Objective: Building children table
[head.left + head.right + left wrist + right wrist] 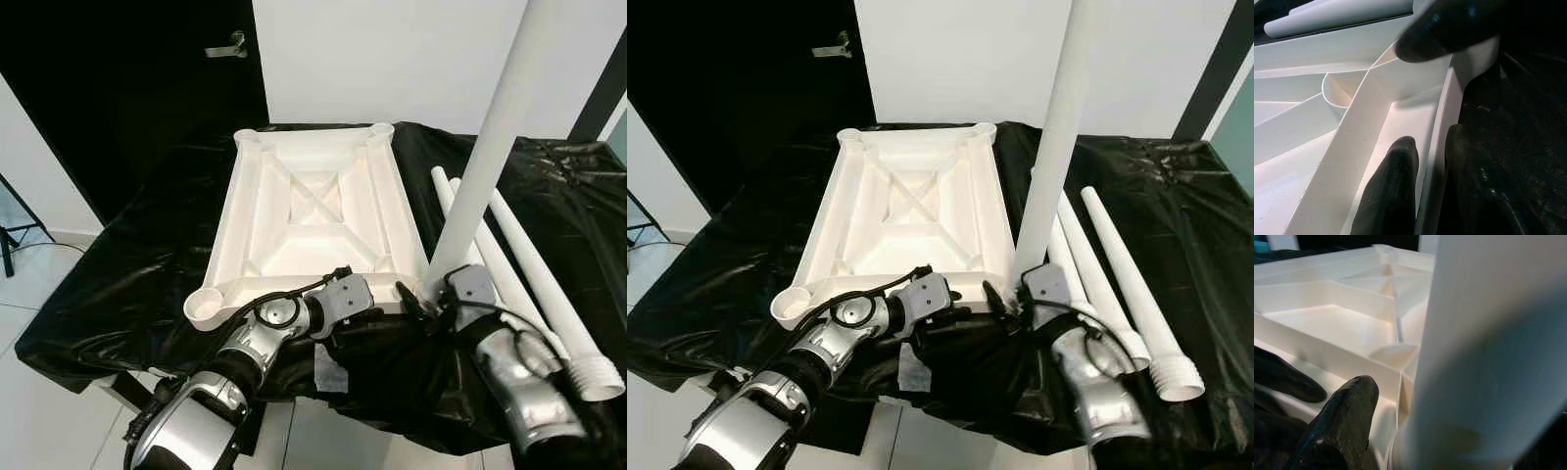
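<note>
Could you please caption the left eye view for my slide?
Right pincer stands a leg in the upturned tabletop; left pincer grips its rim.

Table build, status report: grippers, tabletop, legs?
Left gripper pinching near rim of upturned tabletop. Right gripper at base of upright leg in near right corner socket. Spare legs beside tabletop, on black sheet.

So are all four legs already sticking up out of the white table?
No. Just one leg stands up at a near corner of the upside-down tabletop; other loose legs lie flat on the black sheet.
</note>
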You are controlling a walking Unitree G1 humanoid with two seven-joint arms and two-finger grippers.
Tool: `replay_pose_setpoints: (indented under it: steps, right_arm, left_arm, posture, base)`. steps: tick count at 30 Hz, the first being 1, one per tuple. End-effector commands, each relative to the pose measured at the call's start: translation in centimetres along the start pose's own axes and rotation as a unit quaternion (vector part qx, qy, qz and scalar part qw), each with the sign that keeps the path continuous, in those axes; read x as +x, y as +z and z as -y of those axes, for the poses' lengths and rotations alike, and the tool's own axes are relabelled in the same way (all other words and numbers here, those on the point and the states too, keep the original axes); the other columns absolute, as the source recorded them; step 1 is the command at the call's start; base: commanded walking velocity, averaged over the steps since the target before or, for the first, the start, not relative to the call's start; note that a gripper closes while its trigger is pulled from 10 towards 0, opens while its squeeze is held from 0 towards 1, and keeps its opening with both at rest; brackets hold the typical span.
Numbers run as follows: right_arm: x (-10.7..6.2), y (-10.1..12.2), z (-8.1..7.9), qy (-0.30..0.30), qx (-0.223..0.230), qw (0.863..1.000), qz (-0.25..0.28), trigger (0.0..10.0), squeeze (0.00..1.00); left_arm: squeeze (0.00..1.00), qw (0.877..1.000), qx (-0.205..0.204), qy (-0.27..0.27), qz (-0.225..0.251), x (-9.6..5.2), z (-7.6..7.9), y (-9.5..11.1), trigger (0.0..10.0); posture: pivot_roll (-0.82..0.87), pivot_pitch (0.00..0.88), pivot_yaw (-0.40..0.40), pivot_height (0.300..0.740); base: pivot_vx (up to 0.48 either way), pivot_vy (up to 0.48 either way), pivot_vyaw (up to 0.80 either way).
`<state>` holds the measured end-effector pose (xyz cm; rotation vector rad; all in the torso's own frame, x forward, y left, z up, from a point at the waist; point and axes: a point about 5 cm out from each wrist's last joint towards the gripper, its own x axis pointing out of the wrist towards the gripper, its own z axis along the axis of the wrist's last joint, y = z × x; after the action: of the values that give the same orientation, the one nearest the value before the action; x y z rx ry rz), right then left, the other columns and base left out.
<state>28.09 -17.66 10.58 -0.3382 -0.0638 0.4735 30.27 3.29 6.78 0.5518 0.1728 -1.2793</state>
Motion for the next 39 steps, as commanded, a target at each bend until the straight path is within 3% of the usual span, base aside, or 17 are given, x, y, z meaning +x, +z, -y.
replay_pose_setpoints:
  steps: [1, 6, 7, 8, 9, 15, 25, 26, 27, 29, 31, 34, 37, 39]
  right_arm:
    - [0.3, 0.2, 0.2, 0.029, 0.001, 1.000, 0.003, 10.0, 0.00]
    - [0.3, -0.2, 0.9, 0.074, 0.008, 0.997, -0.015, 10.0, 0.00]
    - [0.2, -0.3, 0.9, 0.088, 0.013, 0.996, -0.020, 2.4, 0.00]
    - [0.2, -0.3, 0.9, 0.088, 0.013, 0.996, -0.020, 2.4, 0.00]
    - [0.1, -0.5, 0.8, 0.104, 0.018, 0.994, -0.023, 0.0, 0.00]
    - [-0.4, -0.8, 0.2, 0.167, 0.030, 0.985, -0.038, 0.0, 0.00]
    - [-0.2, -0.8, 0.7, 0.149, 0.058, 0.987, -0.031, 0.0, 0.00]
    - [0.1, -0.8, 0.8, 0.098, 0.074, 0.992, -0.019, 0.0, 0.00]
    - [0.4, -1.0, 0.6, -0.033, 0.092, 0.995, -0.005, 0.0, 0.00]
    - [0.4, -1.0, 0.6, -0.033, 0.092, 0.995, -0.005, 0.0, 0.00]
    - [0.0, -1.3, -0.8, -0.145, 0.099, 0.984, -0.006, 0.0, 0.00]
    - [-0.2, -1.5, -1.6, -0.182, 0.101, 0.978, -0.014, 0.0, 0.00]
    - [-0.3, -2.3, -3.2, -0.264, 0.118, 0.955, -0.061, 0.0, 0.00]
    - [-0.3, -2.5, -3.2, -0.276, 0.123, 0.951, -0.067, 0.0, 0.00]
  left_arm:
    - [0.00, 0.986, -0.082, -0.090, -0.113, -0.5, 4.9, -5.6, 10.0]
    - [0.00, 0.986, -0.081, -0.089, -0.114, -0.6, 4.8, -5.7, 10.0]
    - [0.00, 0.986, -0.081, -0.089, -0.115, -0.6, 4.7, -5.7, 10.0]
    - [0.00, 0.986, -0.081, -0.089, -0.115, -0.6, 4.7, -5.7, 10.0]
    - [0.00, 0.986, -0.081, -0.088, -0.115, -0.7, 4.7, -5.7, 10.0]
    - [0.00, 0.986, -0.081, -0.085, -0.117, -0.8, 4.6, -5.8, 10.0]
    - [0.00, 0.986, -0.081, -0.085, -0.114, -0.7, 4.6, -5.7, 10.0]
    - [0.00, 0.986, -0.081, -0.086, -0.114, -0.6, 4.7, -5.7, 10.0]
    - [0.00, 0.987, -0.082, -0.085, -0.113, -0.6, 4.7, -5.6, 10.0]
    - [0.00, 0.987, -0.082, -0.085, -0.113, -0.6, 4.7, -5.6, 10.0]
    - [0.00, 0.987, -0.083, -0.084, -0.113, -0.6, 4.7, -5.6, 10.0]
    - [0.00, 0.987, -0.084, -0.083, -0.112, -0.6, 4.7, -5.6, 10.0]
    - [0.00, 0.987, -0.085, -0.082, -0.112, -0.6, 4.7, -5.7, 10.0]
    - [0.00, 0.987, -0.086, -0.082, -0.112, -0.6, 4.8, -5.7, 10.0]
  posture:
    - [-0.02, 0.000, 0.000, 0.740]
    - [-0.01, 0.000, 0.004, 0.740]
    - [-0.01, 0.000, 0.004, 0.740]
    - [-0.01, 0.000, 0.004, 0.740]
    - [0.00, 0.000, 0.006, 0.740]
    - [0.00, 0.000, 0.005, 0.740]
    - [-0.01, 0.000, 0.006, 0.740]
    - [-0.01, 0.000, 0.002, 0.740]
    - [-0.01, 0.000, -0.002, 0.740]
    - [-0.01, 0.000, -0.002, 0.740]
    - [0.00, 0.000, -0.005, 0.740]
    - [0.00, 0.000, -0.005, 0.740]
    - [0.01, 0.000, -0.005, 0.740]
    - [0.01, 0.000, -0.003, 0.740]
  base:
    - [0.000, 0.000, 0.00]
    - [0.000, 0.000, 0.00]
    - [0.000, 0.000, 0.00]
    - [0.000, 0.000, 0.00]
    - [0.000, 0.000, 0.00]
    - [0.000, 0.000, 0.00]
    - [0.000, 0.000, 0.00]
    - [0.000, 0.000, 0.00]
    - [0.000, 0.000, 0.00]
    - [0.000, 0.000, 0.00]
    - [0.000, 0.000, 0.00]
    - [0.000, 0.000, 0.00]
    - [0.000, 0.000, 0.00]
    - [0.000, 0.000, 0.00]
